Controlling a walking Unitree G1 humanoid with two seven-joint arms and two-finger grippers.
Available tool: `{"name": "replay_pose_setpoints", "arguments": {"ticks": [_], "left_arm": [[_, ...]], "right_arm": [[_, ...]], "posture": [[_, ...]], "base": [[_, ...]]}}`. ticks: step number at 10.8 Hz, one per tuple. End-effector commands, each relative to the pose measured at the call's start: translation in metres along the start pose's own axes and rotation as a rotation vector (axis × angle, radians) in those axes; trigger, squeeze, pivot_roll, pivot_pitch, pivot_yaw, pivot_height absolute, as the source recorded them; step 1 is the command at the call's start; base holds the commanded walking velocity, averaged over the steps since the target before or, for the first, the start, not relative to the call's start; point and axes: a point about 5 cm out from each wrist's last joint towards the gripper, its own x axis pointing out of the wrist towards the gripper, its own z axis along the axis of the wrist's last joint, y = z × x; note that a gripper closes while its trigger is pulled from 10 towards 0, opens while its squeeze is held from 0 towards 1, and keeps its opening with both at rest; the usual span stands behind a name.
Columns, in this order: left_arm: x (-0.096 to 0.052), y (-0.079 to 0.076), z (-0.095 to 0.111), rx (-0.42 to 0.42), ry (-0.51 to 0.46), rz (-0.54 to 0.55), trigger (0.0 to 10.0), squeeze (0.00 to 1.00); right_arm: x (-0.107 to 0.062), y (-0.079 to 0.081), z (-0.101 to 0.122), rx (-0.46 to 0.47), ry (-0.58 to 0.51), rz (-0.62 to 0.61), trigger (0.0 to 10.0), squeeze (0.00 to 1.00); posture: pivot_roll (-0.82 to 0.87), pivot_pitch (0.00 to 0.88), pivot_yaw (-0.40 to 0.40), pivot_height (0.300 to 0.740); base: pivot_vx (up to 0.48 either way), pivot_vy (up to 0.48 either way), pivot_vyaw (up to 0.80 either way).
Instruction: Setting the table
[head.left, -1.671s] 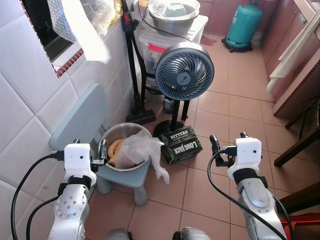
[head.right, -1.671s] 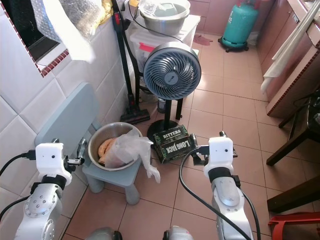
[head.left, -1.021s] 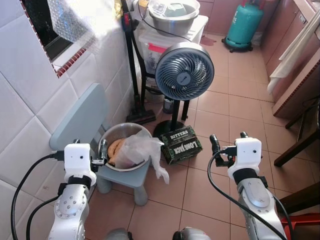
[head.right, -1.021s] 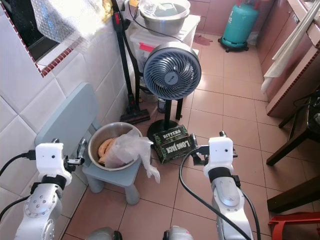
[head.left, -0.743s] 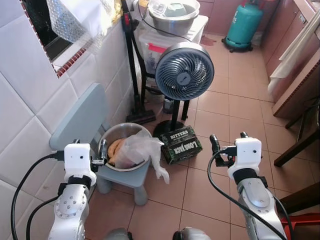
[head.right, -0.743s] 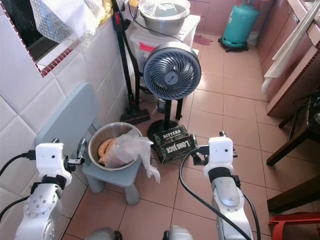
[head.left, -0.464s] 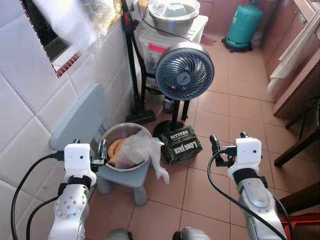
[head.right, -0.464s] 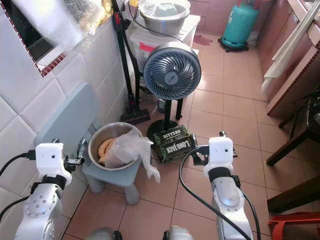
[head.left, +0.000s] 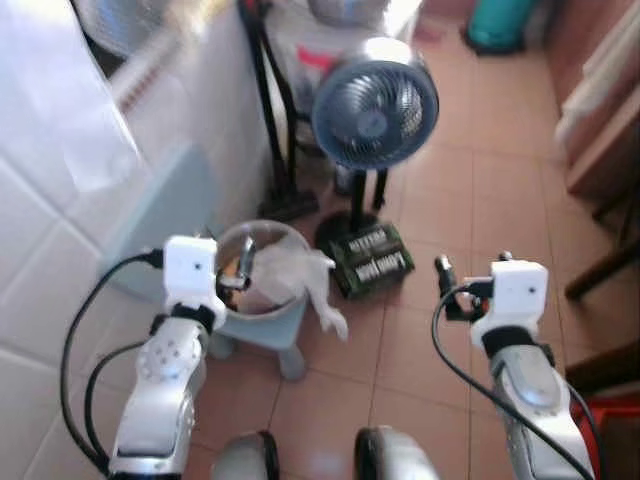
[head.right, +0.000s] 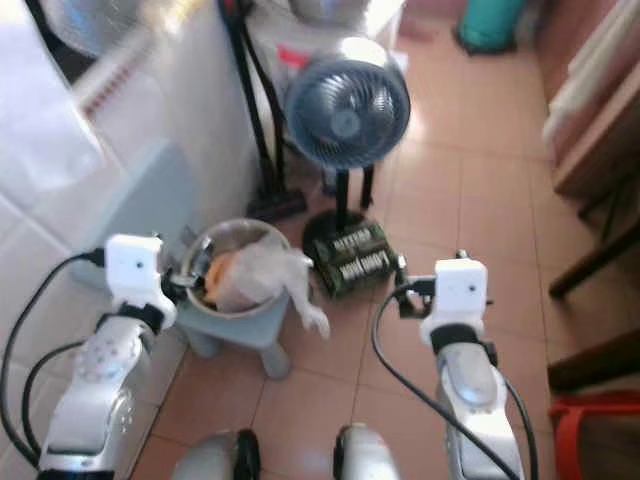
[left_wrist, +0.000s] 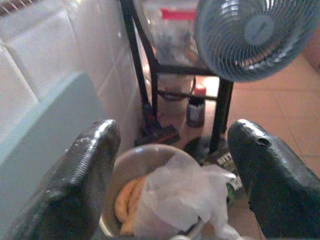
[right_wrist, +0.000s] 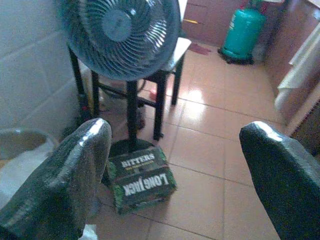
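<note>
Head views blurred. Left gripper (left_wrist: 172, 165) released, raised toward bowl (head.left: 262, 270), which sits on the stool (head.left: 270, 320) by the wall, holding bag (left_wrist: 182, 200) and food; likely the pickup target. Right gripper (right_wrist: 172, 175) released, empty, facing box (right_wrist: 141, 177) at the fan (head.left: 373, 105) base.

I count one round grey-blue pedestal fan (head.left: 374, 103), one dark green cardboard box printed "BITTERS LONG JACK" (right_wrist: 142, 178), one silver metal bowl (head.right: 232, 264) on one small pale blue plastic stool (head.left: 268, 326), and one crumpled clear plastic bag (left_wrist: 182, 195) in that bowl. There is one teal gas cylinder (right_wrist: 243, 31) and one black upright vacuum cleaner (head.left: 272, 120) by the white tiled wall (head.left: 60, 240). My two grippers, left gripper (left_wrist: 172, 170) and right gripper (right_wrist: 182, 177), each show two black fingers spread wide.
</note>
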Motion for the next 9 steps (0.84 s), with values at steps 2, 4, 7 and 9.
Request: {"name": "replay_pose_setpoints", "arguments": {"ticks": [2,4,7,9], "left_arm": [[-0.004,0.004,-0.005,0.007,0.04,0.008,10.0,0.0],[0.002,0.004,-0.019,0.014,0.064,0.012,10.0,0.0],[0.019,0.001,-0.024,0.005,0.087,0.018,10.0,0.0],[0.012,0.003,-0.037,-0.048,0.125,0.033,10.0,0.0]], "right_arm": [[-0.003,0.0,-0.001,0.006,0.009,-0.041,10.0,0.0],[0.003,0.008,-0.008,0.017,0.005,-0.035,10.0,0.0],[0.019,0.019,-0.008,0.039,-0.019,0.008,10.0,0.0],[0.012,0.015,-0.019,0.042,0.015,-0.003,10.0,0.0]], "posture": [[-0.05,0.214,0.046,0.74],[-0.05,0.099,0.048,0.74],[-0.04,0.03,0.041,0.74],[-0.03,0.024,0.024,0.74]], "base": [[0.0,0.0,0.0],[0.0,0.0,0.0],[0.0,0.0,0.0],[0.0,0.0,0.0]]}}
